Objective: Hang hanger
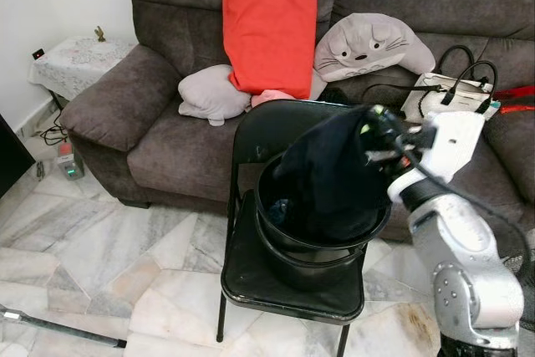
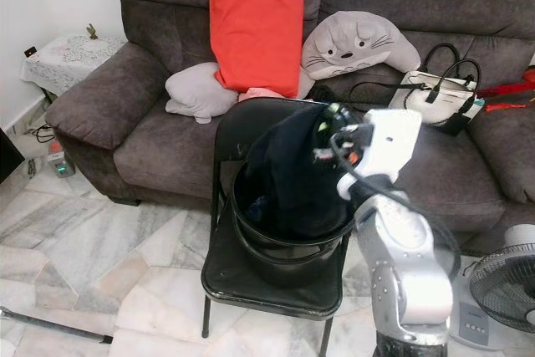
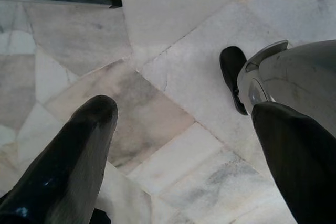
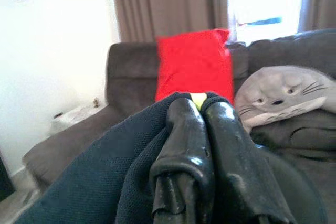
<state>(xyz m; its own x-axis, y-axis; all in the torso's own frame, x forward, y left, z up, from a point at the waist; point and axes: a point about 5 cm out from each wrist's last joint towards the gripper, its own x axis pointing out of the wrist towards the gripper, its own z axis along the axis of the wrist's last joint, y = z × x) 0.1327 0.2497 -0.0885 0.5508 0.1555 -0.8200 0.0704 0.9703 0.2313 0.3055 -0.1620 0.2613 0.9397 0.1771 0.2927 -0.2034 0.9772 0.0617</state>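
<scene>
My right gripper (image 4: 202,106) is shut on a fold of a dark navy garment (image 1: 330,169), with a small yellow bit (image 4: 198,98) pinched between its fingertips. What the yellow bit belongs to cannot be told. The garment hangs from the gripper (image 1: 374,127) down into a black basin (image 1: 269,227), which stands on a black folding chair (image 1: 288,286) in front of me. My left gripper (image 3: 181,111) hangs open and idle over the marble floor.
A grey sofa (image 1: 159,135) stands behind the chair with a red cushion (image 1: 267,22), a grey cat-face pillow (image 1: 368,43) and a white bag (image 1: 447,94). A fan (image 2: 501,290) stands at the right. A dark pole (image 1: 58,330) lies on the floor at the left.
</scene>
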